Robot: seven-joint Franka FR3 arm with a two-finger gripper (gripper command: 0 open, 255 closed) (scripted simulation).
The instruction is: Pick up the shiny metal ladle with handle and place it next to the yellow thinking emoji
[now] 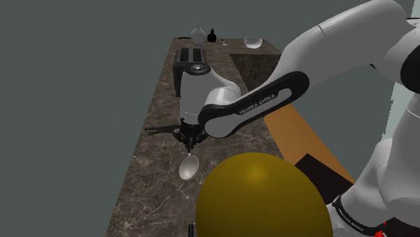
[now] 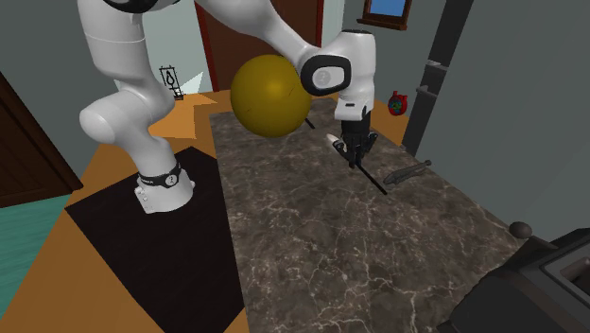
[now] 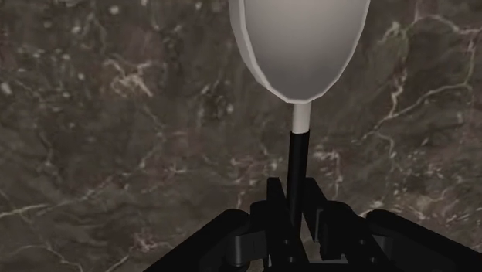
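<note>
Ladle [image 3: 301, 46] is sitting in my gripper [image 3: 297, 228], which is pinching its dark handle; the bowl is hanging near the emoji [image 1: 262, 198]. I'm seeing open counter [image 1: 151, 182] stretching toward the toaster [image 1: 190, 59].

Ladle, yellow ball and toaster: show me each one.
ladle [image 1: 188, 167], shoulder view, its bowl.
yellow ball [image 1: 259, 198], shoulder view, its upper surface.
toaster [image 1: 190, 54], shoulder view, its slotted top.

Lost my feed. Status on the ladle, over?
Pincer shut on ladle handle. Bowl points toward emoji. Nothing between them.
</note>
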